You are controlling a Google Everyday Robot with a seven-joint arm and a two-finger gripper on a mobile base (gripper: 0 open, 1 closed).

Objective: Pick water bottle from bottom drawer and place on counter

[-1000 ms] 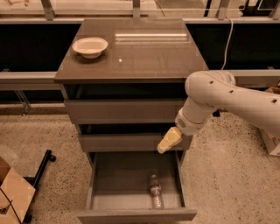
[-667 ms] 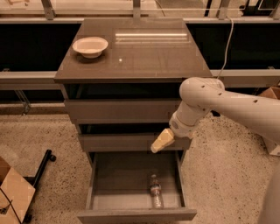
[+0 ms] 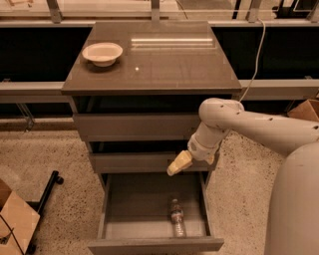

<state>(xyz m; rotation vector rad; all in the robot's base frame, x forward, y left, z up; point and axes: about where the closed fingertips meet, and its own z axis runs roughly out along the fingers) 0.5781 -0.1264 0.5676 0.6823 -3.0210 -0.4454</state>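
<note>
Lab: rails (image 3: 30, 90), speckled floor (image 3: 50, 149); gripper (image 3: 178, 164) abv bottom drawer (image 3: 135, 203).

Speckled beige floor (image 3: 50, 154) all around. Behind, long pale rails (image 3: 30, 89) across a dark recess (image 3: 35, 55), with metal posts (image 3: 54, 10) above. White cable (image 3: 255, 55) hanging at right. At lower left, cardboard box (image 3: 15, 219) beside a black stand leg (image 3: 47, 187); second box (image 3: 305, 108) at far right. Low at centre, gripper (image 3: 178, 163), well apart from both boxes. Warm, dim light.

counter (image 3: 169, 64) glossy | water bottle (image 3: 177, 219) clr plastic | gripper (image 3: 178, 163) matt cream, above bottom drawer (image 3: 154, 245) | floor (image 3: 50, 154) speckled, rough
</note>
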